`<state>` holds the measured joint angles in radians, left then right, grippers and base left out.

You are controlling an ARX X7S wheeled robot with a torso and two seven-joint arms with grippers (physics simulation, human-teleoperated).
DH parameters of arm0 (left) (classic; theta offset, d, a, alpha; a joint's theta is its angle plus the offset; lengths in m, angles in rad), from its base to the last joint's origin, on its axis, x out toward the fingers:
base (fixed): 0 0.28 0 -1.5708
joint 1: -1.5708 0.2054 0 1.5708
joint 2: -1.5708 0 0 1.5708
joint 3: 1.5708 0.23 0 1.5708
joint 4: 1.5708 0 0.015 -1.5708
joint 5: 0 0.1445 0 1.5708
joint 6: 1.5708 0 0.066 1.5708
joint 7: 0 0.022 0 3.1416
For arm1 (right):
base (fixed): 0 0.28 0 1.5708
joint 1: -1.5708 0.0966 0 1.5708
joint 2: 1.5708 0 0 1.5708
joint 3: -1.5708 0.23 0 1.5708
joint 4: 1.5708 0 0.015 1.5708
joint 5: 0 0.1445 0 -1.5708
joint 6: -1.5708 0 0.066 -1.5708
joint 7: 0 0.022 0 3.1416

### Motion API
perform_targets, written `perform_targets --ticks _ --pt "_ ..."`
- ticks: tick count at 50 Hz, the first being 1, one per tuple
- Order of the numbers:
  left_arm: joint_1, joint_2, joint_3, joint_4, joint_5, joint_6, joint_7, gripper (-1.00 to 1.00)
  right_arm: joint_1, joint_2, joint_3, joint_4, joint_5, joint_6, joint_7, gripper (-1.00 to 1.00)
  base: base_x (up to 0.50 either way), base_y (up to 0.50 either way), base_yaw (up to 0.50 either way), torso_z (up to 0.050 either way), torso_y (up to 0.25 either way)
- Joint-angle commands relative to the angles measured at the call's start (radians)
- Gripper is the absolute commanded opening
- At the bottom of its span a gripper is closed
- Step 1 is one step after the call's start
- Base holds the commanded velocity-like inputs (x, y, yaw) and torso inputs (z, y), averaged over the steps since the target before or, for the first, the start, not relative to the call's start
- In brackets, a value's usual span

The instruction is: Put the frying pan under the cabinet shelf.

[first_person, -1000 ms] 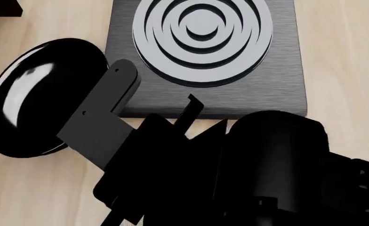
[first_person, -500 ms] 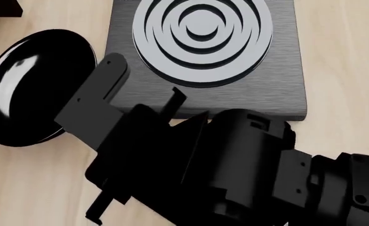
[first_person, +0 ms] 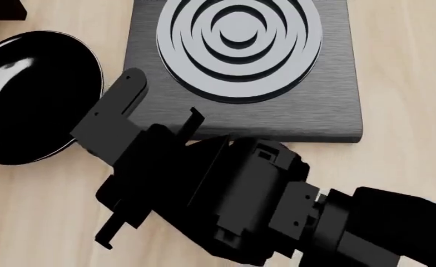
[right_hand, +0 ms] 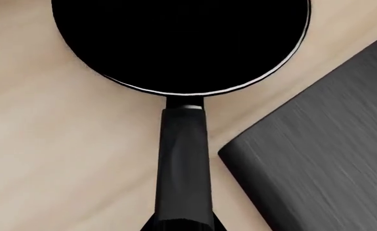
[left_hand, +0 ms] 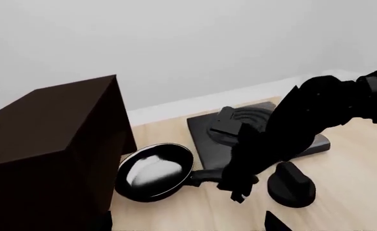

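Right gripper (first_person: pixel 103 167) lay low over the wooden tabletop (first_person: pixel 404 83), clamped on the long black handle (right_hand: pixel 183 163) of the frying pan (first_person: pixel 29 94). In the right wrist view the handle ran straight from the camera to the pan's bowl, and the grip itself sat just out of that frame; the left wrist view showed the arm's end closed over the handle's outer part. One right arm (first_person: pixel 277 206) crossed the head view from the near right corner toward the left.

Counted: one frying pan, glossy black with a thin pale rim, flat on the tabletop toward the left edge. One square burner plate (first_person: pixel 315 105) with concentric pale rings, just beside the pan's right side, apart from it by a strip of bare wood. One dark brown cabinet shelf (left_hand: pixel 47 154), standing close to the pan's far-left side in the left wrist view; contact between them could not be told. One small black knob-like object (left_hand: pixel 291 185) on the wood near the burner plate.

Left gripper: two dark fingertips, wide apart, at that view's bottom edge.
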<state>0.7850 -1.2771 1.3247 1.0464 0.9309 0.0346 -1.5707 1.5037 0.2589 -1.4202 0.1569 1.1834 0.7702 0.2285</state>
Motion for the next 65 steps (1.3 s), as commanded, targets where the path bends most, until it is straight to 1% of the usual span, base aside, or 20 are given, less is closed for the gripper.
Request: perform_targets --ticks 1,10,21,22,23,24,27,28,40,50,57,65 --pt "0.0 0.003 -0.005 0.0 -0.01 -0.001 0.0 1.0 -0.039 -0.067 -0.021 0.111 -0.062 -0.064 -0.104 -1.0 0.0 0.0 0.0 0.0 0.0" --pt "0.0 0.001 -0.016 0.0 -0.024 0.006 0.0 1.0 -0.059 -0.095 -0.043 0.108 -0.073 -0.069 -0.124 -1.0 0.0 0.0 0.0 0.0 0.0" --pt "0.0 0.001 -0.021 0.0 -0.031 0.007 0.0 1.0 -0.052 -0.133 -0.048 0.181 -0.093 -0.085 -0.164 -1.0 0.0 0.0 0.0 0.0 -0.002" --pt "0.0 -0.001 -0.029 -0.001 -0.035 0.006 0.0 1.0 -0.052 -0.141 -0.049 0.191 -0.096 -0.088 -0.17 -1.0 0.0 0.01 0.01 0.0 0.0" --pt "0.0 0.003 -0.103 -0.038 -0.095 0.052 0.0 1.0 -0.052 -0.147 -0.049 0.2 -0.097 -0.091 -0.177 -1.0 0.01 0.01 0.01 0.0 0.0" --pt "0.0 -0.009 -0.091 -0.017 -0.088 0.035 0.0 1.0 -0.053 -0.152 -0.052 0.203 -0.1 -0.092 -0.177 -1.0 0.0 0.01 0.01 0.0 -0.011" --pt "0.0 -0.011 -0.073 -0.001 -0.073 0.022 0.0 1.0 -0.053 -0.163 -0.055 0.207 -0.103 -0.093 -0.184 -1.0 0.0 0.01 0.01 0.0 -0.008" --pt "0.0 -0.005 -0.086 -0.01 -0.084 0.033 0.0 1.0 -0.05 -0.165 -0.054 0.202 -0.102 -0.092 -0.184 -1.0 0.0 0.01 0.01 0.0 -0.01" --pt "0.0 -0.007 -0.088 -0.004 -0.089 0.038 0.0 1.0 -0.035 -0.174 -0.041 0.175 -0.087 -0.086 -0.185 -1.0 0.0 0.01 0.01 0.0 -0.006" --pt "0.0 -0.013 -0.091 0.0 -0.095 0.034 0.0 1.0 0.039 -0.154 -0.022 0.116 -0.019 0.023 -0.15 -1.0 0.0 0.0 0.0 0.0 0.0" --pt "0.0 -0.011 -0.087 0.0 -0.09 0.031 0.0 1.0 0.098 -0.188 -0.015 0.14 -0.001 0.07 -0.159 -1.0 0.0 0.0 0.0 0.0 0.0" --pt "0.0 -0.009 -0.103 0.0 -0.107 0.035 0.0 1.0 0.092 -0.245 -0.031 0.22 -0.025 0.037 -0.221 -1.0 0.0 0.0 0.0 0.0 0.0"
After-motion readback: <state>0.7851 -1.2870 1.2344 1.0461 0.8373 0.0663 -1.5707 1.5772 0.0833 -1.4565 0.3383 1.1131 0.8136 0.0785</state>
